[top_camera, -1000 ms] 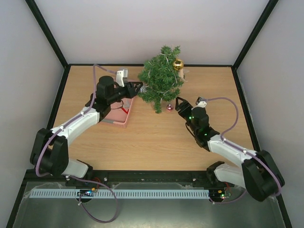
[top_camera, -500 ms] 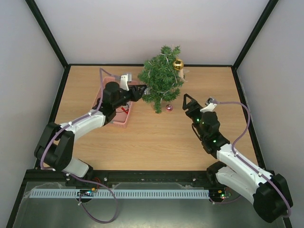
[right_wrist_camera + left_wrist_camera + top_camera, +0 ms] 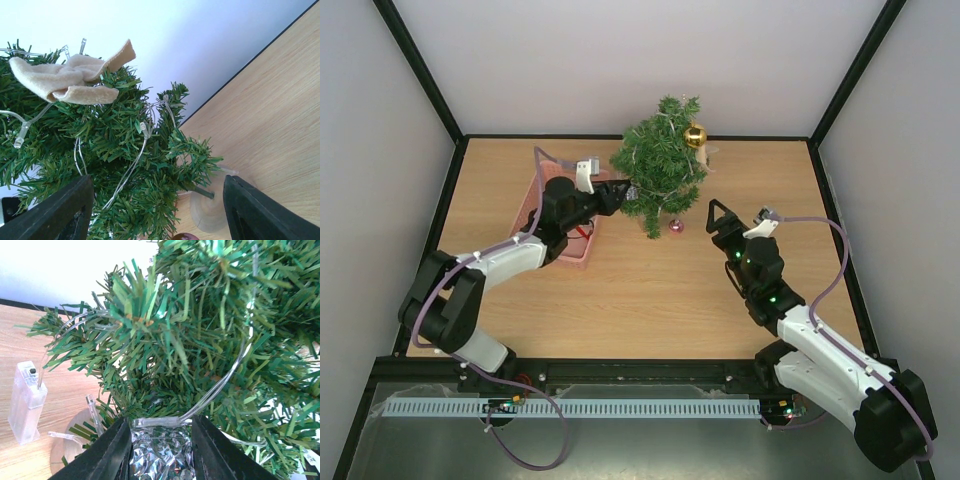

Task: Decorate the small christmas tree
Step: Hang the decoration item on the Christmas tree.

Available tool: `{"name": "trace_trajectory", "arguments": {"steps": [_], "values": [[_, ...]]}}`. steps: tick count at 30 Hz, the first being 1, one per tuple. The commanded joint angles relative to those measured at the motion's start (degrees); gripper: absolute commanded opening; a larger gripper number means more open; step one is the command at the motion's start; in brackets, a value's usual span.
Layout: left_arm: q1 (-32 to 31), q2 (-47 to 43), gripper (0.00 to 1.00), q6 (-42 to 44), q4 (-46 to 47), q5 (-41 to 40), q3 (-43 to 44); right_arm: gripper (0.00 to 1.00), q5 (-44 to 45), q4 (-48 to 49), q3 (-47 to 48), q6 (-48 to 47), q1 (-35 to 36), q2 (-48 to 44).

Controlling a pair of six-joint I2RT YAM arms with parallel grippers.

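I am working with two grippers, and the small christmas tree [image 3: 660,165] is standing up on its round base [image 3: 206,210] between them.

My left gripper [image 3: 616,197] is pressing into the left side of the tree, low down. It is partly closed and is pinching a shiny silver ornament [image 3: 161,457]. I am holding the ornament right against the green branches, just under the thin light string [image 3: 220,385], because I think I am trying to hang it there. Holding it tight is stopping it from falling before a branch catches it.

My right gripper [image 3: 720,213] is waiting to the right of the tree, a little apart from it. Its fingers are spread wide and holding nothing. It is pointing at the tree, maybe so it can help if the tree is tipping.

A gold ball [image 3: 695,135] is hanging near the top of the tree. A small red ball [image 3: 676,227] is hanging at the bottom of the tree. A tan bow [image 3: 72,77] is sitting on a branch. A pink tray [image 3: 582,250] is lying to the left of the tree, under my left arm.
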Motion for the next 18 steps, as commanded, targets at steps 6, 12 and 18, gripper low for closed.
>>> {"name": "trace_trajectory", "arguments": {"steps": [6, 12, 18], "values": [[-0.34, 0.61, 0.52, 0.9, 2.57, 0.73, 0.17, 0.71, 1.46, -1.28, -0.53, -1.14, -0.21, -1.33], [-0.38, -2.8, 0.61, 2.77, 0.03, -0.24, 0.11, 0.71, 1.67, -1.58, -0.7, -1.35, -0.16, -2.01], [-0.38, -6.86, 0.66, 4.43, -3.0, -1.32, -0.71, 0.71, 1.68, -1.62, -0.69, -1.32, -0.16, -2.59]]}}
